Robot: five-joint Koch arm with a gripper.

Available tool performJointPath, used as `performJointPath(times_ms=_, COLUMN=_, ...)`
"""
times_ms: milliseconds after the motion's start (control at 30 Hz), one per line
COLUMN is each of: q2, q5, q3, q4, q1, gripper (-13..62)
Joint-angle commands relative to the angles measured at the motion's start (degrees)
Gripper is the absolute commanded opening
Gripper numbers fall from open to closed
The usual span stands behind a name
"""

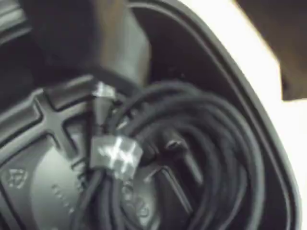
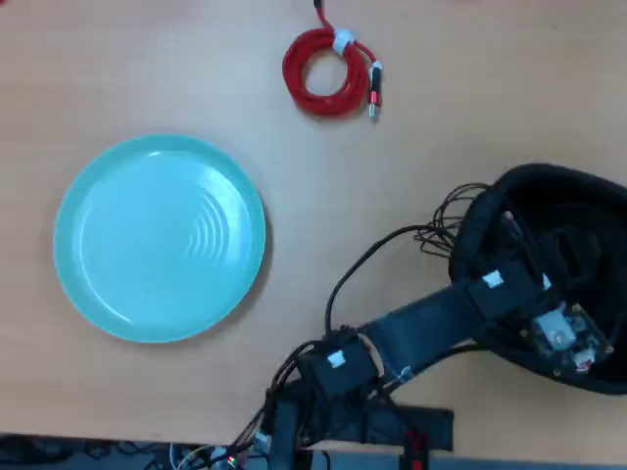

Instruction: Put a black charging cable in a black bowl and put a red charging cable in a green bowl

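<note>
The black charging cable (image 1: 192, 139) lies inside the black bowl (image 1: 230, 72), at the right in the overhead view; the tool hangs above it, and whether it grips cannot be told; it should let go fully, then lift straight up; the red charging cable (image 2: 328, 70) waits far off on the bench (image 2: 441, 98); the green bowl (image 2: 93, 284) sits left.

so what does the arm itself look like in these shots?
Overhead view: the arm is black and blocky, with small white labels on its segments and thin loose black wires looping off it. A pale module with red bits sits by the wrist. The gripper is only a dark blur in the wrist view.
</note>
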Motion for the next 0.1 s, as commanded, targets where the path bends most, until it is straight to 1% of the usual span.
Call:
performJointPath(times_ms=0, q2=0.09, q5=2.20, q3=-7.03, q4=-3.87, q1=0.70, gripper=29.5)
performJointPath(times_ms=67, q2=0.18, q5=2.55, q3=-7.29, q4=-3.87, q1=0.70, gripper=30.4)
